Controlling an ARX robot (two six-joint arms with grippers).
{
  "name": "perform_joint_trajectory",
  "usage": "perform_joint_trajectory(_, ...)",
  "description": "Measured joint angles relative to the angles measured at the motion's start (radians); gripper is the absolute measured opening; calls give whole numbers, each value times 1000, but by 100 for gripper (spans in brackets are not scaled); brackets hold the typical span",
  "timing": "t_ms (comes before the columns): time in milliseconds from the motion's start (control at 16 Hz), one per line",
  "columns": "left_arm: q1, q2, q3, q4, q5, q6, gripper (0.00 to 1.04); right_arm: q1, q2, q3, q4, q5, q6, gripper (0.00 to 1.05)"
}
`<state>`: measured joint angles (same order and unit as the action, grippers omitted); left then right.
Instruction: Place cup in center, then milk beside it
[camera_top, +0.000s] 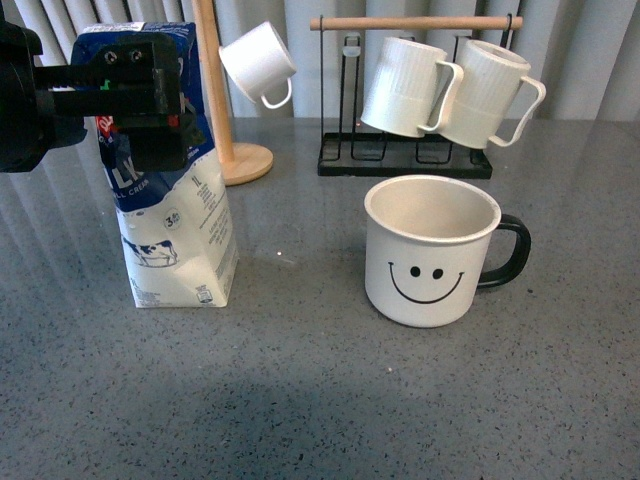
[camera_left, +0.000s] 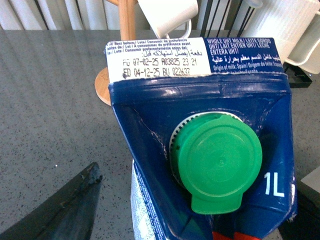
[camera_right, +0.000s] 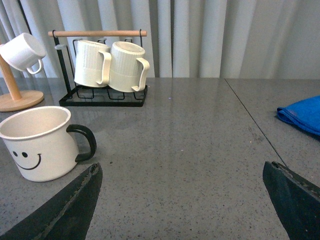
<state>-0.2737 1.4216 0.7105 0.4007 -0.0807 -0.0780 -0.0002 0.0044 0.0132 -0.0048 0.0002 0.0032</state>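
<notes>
The tall blue-and-white milk carton (camera_left: 150, 120) has black stamps on its white top flap, "FG 07-02-25 A03825 23:21" and "ED 04-12-25 BU 022637". The blue part of the flap reads "WHOLE UHT MILK / LEITE GORDO UHT / LAIT ENTIER UHT" and "Origin of milk: Spain". A white "1L" stands on its blue shoulder beside the round green cap (camera_left: 217, 162), and the wide white enamel-style mug (camera_top: 431, 255) bears a black smiley face.

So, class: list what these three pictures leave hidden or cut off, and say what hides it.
- Front view: the left gripper covers the upper lettering of the milk.
- Left wrist view: the milk's base is cut off by the edge.
- Right wrist view: the edge cuts off the blue cloth; the milk is out of frame.
- Front view: the right gripper is out of view.
</notes>
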Motion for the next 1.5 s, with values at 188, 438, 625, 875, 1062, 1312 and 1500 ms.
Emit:
perform_joint_trajectory(188,-25,1,8,6,-35,7,57,0,0,0,0,0,0,98)
perform_joint_trajectory(438,-167,-150,-38,19,-198,-30,2,0,0,0,0,0,0,98)
perform_joint_trajectory(625,-266,-116,-35,32,-295,-96,2,0,0,0,0,0,0,98)
perform_joint_trajectory(875,-303,-86,-29,42,-339,-136,2,0,0,0,0,0,0,98)
perform_joint_trajectory(1062,-320,-71,-21,51,-360,-149,2,0,0,0,0,0,0,98)
perform_joint_trajectory(1312,-340,-53,-8,64,-380,-159,2,0,0,0,0,0,0,98)
perform_joint_trajectory(1500,-354,-36,5,70,-393,-171,2,0,0,0,0,0,0,98)
